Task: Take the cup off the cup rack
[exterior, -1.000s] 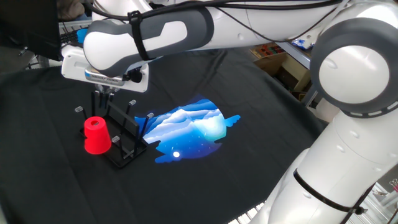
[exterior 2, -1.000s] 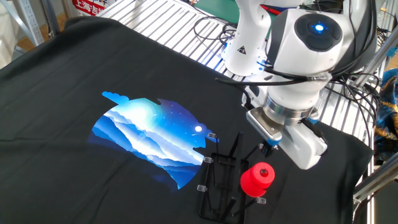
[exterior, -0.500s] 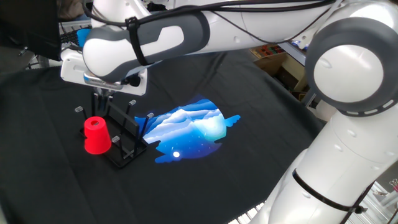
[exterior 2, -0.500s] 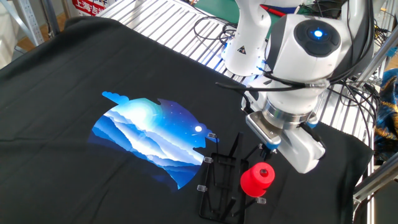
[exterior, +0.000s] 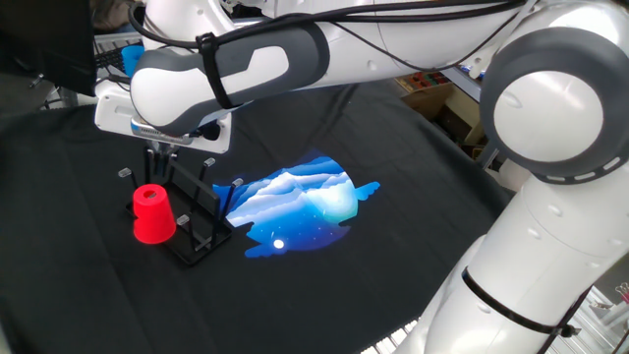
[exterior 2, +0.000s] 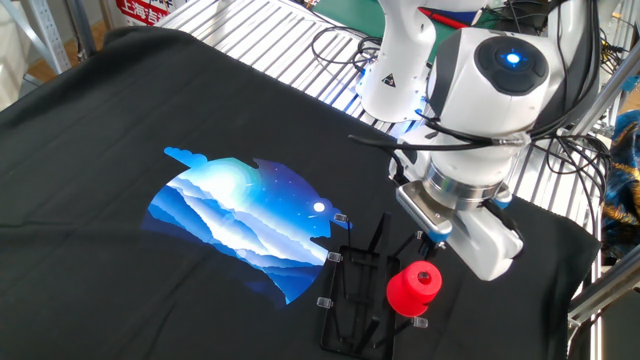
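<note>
A small bright red plastic cup (exterior: 151, 213) (exterior 2: 414, 288) sits upside down on a peg at the outer side of a low black wire-frame cup rack (exterior: 192, 216) (exterior 2: 358, 290), stepped base uppermost, on a counter draped in black cloth (exterior: 393, 197) (exterior 2: 120, 130). A blue-and-white mountain scene printed on the cloth (exterior: 300, 202) (exterior 2: 245, 225) lies just beside the rack, on the side away from the cup. The white-and-grey robot gripper (exterior: 157, 157) (exterior 2: 437, 238) hangs above the rack's rear pegs, close behind the cup but apart from it; the pale-tipped uprights stand between its dark fingers and the cup. The jaws are shut. Silver metal grating (exterior 2: 250, 30) and loose black cables (exterior 2: 340, 45) border the counter's far edge. Compared with a second ago, the wrist has lowered and shifted slightly, while cup and rack have not moved.
</note>
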Action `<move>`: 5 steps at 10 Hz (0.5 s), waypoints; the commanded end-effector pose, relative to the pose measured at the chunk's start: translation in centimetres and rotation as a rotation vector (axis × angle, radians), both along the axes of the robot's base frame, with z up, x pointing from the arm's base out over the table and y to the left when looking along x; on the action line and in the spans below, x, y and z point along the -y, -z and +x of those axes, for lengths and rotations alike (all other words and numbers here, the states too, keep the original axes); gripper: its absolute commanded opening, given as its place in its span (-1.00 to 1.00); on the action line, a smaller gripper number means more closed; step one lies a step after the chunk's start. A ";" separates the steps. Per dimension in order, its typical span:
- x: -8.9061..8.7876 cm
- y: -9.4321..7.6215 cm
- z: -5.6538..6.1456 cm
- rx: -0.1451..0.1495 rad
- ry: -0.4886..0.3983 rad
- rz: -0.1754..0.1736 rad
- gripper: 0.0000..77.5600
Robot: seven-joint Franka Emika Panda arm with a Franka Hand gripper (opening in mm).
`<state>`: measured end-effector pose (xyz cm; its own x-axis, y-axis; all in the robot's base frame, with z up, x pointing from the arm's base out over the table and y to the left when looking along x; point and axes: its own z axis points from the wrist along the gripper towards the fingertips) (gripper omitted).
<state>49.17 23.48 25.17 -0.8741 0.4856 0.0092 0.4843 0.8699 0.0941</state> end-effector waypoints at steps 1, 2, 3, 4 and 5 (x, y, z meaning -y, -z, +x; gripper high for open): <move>-0.1 -0.2 0.0 -0.012 0.031 -0.013 -1.00; -0.1 -0.2 0.0 -0.028 0.034 -0.003 -1.00; -0.1 -0.2 0.0 -0.040 0.026 0.003 -1.00; -0.1 -0.2 0.0 -0.064 0.003 0.008 -1.00; -0.1 -0.2 0.0 -0.067 0.000 0.009 -1.00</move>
<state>49.13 23.54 25.22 -0.8672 0.4942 0.0620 0.4977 0.8644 0.0716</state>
